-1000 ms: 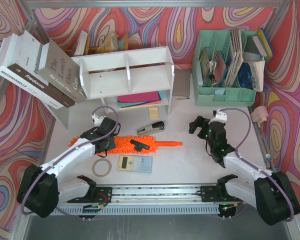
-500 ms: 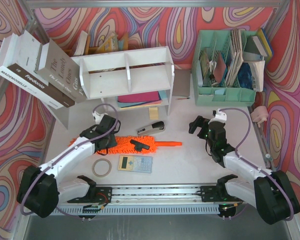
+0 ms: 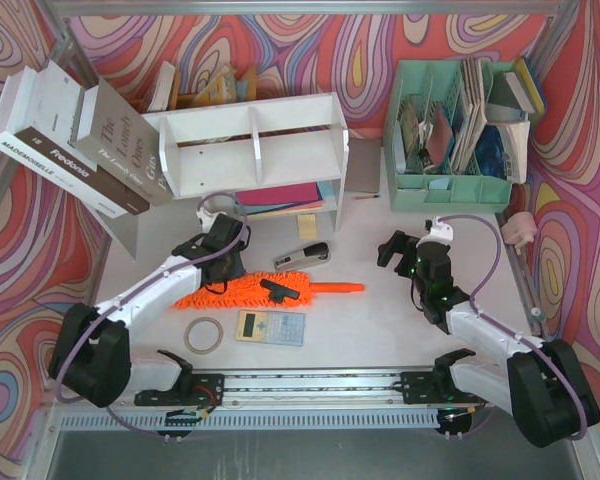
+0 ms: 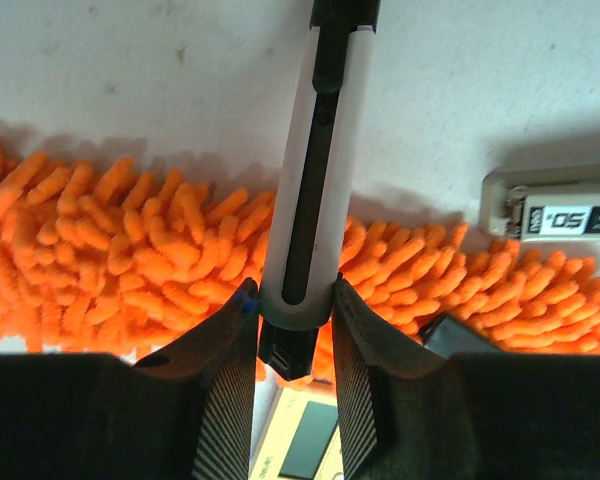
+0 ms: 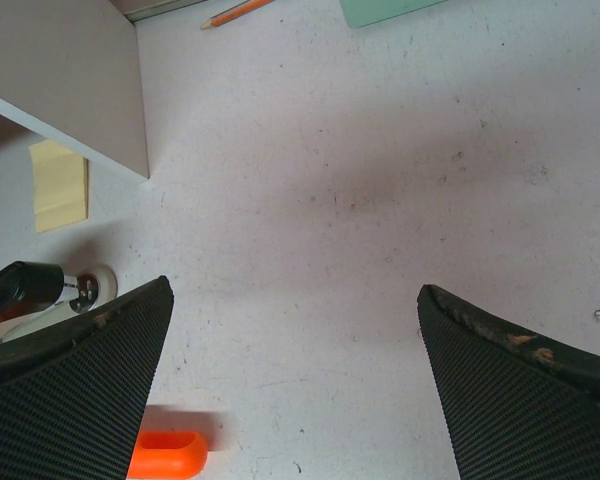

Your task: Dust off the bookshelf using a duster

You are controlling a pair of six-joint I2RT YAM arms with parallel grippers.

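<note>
The left fingers point(image 3: 224, 264) are clamped on a white and black stick point(image 4: 310, 180) above the orange duster point(image 3: 248, 292). The right fingers point(image 3: 392, 250) are wide apart.

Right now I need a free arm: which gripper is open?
The right gripper, fingers spread wide, holding nothing; the left gripper pinches a slim white rod over the duster.

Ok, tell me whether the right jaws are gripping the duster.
No, the right jaws stand wide open, nothing between them; the duster lies apart.
</note>
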